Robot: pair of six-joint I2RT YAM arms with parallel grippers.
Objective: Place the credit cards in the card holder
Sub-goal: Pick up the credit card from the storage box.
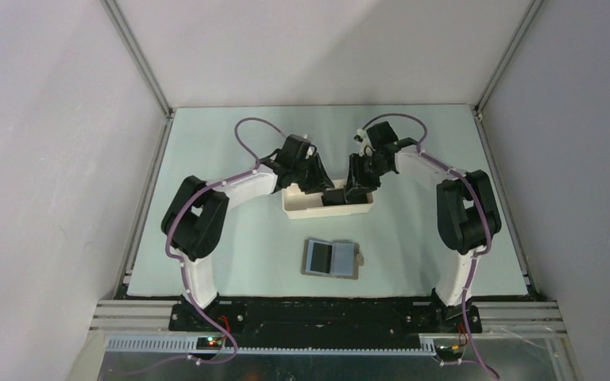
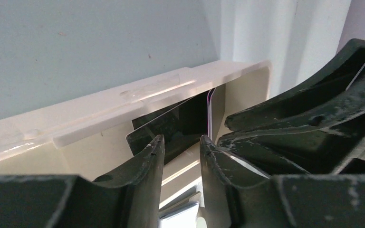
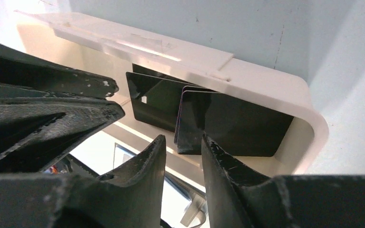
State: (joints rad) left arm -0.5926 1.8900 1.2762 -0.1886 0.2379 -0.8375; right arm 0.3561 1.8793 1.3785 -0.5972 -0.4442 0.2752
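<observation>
From above, the left hand and the right hand both reach down into the white tray in the middle of the tabletop. The card holder lies open, well apart on the near side. In the left wrist view, the left hand's jaws stand a little spread with nothing between them. Just beyond their tips the credit cards lean on edge against the tray's far wall, and the other hand crowds in from the right. In the right wrist view, the right hand's jaws are likewise slightly spread. Two dark cards overlap against the far wall, and the nearer one's lower edge sits just past the gap, though I cannot tell whether it touches. The step in hand looks like the pick-up of a card from the tray. The next move probably calls for one hand to straddle a single card's edge and pinch it, while the other steadies or gives room, before carrying it to the holder's pocket.
</observation>
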